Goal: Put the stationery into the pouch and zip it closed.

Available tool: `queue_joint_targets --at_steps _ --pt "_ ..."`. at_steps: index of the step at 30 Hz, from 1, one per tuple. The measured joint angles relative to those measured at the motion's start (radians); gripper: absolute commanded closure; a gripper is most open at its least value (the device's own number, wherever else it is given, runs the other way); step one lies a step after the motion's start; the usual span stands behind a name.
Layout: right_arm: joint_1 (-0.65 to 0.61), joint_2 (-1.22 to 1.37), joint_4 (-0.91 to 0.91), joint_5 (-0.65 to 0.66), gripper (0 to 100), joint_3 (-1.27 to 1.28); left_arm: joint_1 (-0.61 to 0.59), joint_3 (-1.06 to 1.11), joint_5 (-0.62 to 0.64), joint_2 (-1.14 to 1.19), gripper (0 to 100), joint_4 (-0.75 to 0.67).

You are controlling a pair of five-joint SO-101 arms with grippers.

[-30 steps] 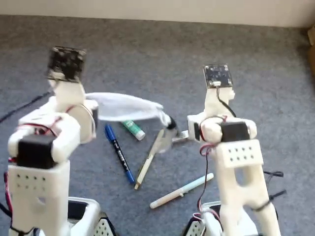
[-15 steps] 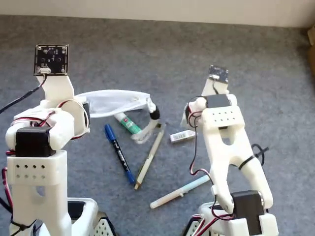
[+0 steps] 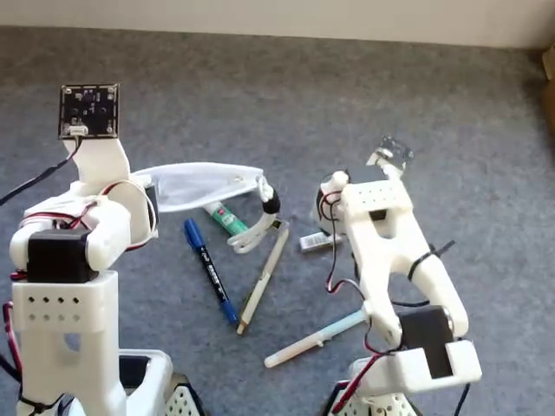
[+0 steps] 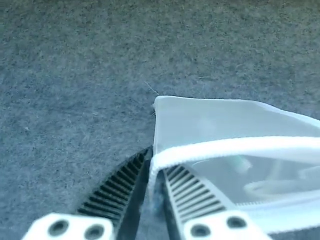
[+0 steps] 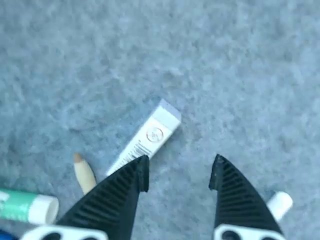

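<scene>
The white mesh pouch (image 3: 208, 186) is held at one end by my left gripper (image 4: 152, 162), which is shut on its rim, and the mouth of the pouch (image 4: 225, 130) gapes beyond the fingers. The pouch's far end with the black zip pull (image 3: 270, 204) sags onto the carpet. My right gripper (image 5: 180, 167) is open just above a small white eraser (image 5: 150, 134), not touching it. On the carpet lie the eraser (image 3: 316, 241), a green glue stick (image 3: 227, 219), a blue pen (image 3: 209, 271), a beige pen (image 3: 264, 277) and a white-and-teal pen (image 3: 317, 338).
Grey carpet (image 3: 260, 95) covers the whole work area, with open floor beyond the pouch. The beige pen's tip (image 5: 82, 172), the glue stick (image 5: 25, 207) and the white pen's end (image 5: 278, 204) lie close around the right gripper. The arm bases stand at the near edge.
My right gripper has come down towards the eraser, still open. The pouch's free end has dropped. The left arm shifted slightly, still gripping.
</scene>
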Motion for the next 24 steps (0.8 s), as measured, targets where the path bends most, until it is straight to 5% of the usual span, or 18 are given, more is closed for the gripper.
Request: queue_joint_targets --at_steps 24 --pt "0.003 0.091 -0.198 -0.106 80.7 -0.008 -0.002 0.029 0.034 -0.002 99 -0.02"
